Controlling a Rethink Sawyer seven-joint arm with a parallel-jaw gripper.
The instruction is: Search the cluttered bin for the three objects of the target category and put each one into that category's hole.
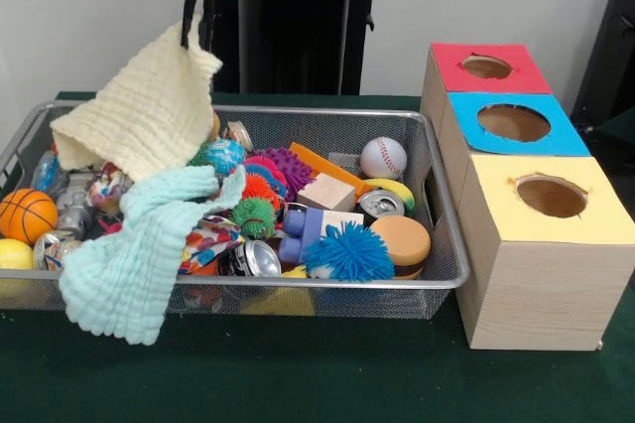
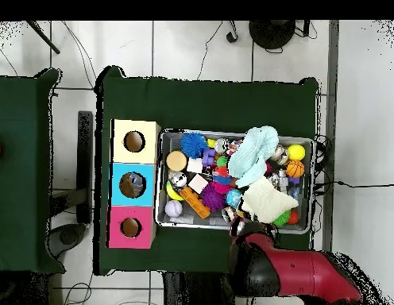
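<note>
The silver wire-mesh bin [image 1: 327, 113] is full of toys, and it also shows in the overhead view [image 2: 162, 181]. My gripper [image 1: 196, 34] hangs over the bin's far left part, shut on a corner of a cream cloth [image 1: 149, 115]. The cloth is lifted and drapes down onto the clutter. In the overhead view the gripper [image 2: 252, 227] is at the bin's near rim with the cream cloth [image 2: 268, 198] beside it. A see-through plastic bottle [image 1: 46, 173] with some blue on it lies at the bin's left end, partly covered. Other bottles are hidden or unclear.
A mint cloth [image 1: 134, 264] hangs over the bin's front rim. Silver cans [image 1: 250, 259] [image 1: 380, 205], balls, spiky toys and blocks fill the bin. To its right stand three wooden boxes with holes: red [image 1: 486, 67], blue [image 1: 513, 122] and yellow [image 1: 551, 195].
</note>
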